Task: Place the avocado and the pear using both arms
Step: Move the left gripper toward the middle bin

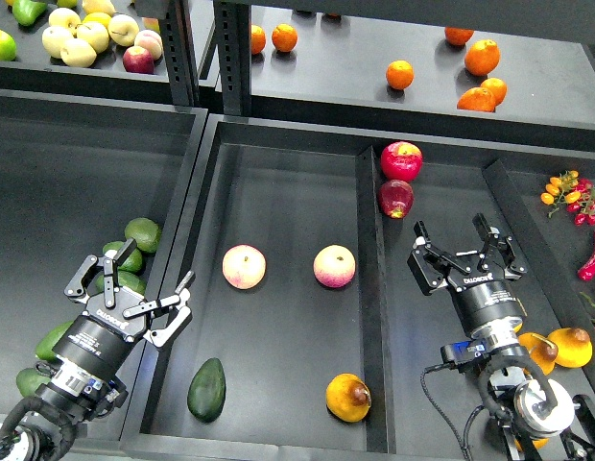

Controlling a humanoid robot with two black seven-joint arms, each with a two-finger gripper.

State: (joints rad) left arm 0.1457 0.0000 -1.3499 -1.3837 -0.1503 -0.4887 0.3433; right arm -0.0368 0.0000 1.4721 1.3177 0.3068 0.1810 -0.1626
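Two pale pink round fruits (pixel 244 266) (pixel 334 266) lie apart in the middle black bin (pixel 278 192), and two red apples (pixel 400 160) (pixel 395 198) touch each other in the bin to its right. Small green avocados (pixel 142 233) cluster in the left bin. Oranges (pixel 482 58) and yellow apples (pixel 91 34) sit on the upper shelf (pixel 355 96), with red chillies (pixel 592 254) at far right.

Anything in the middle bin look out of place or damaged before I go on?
Nothing spilled or broken. The avocado and pear lie at the near end of the same bin as two pinkish round fruits, so that compartment holds mixed kinds. The pear's reddish-brown blotch could be bruising; I cannot tell.
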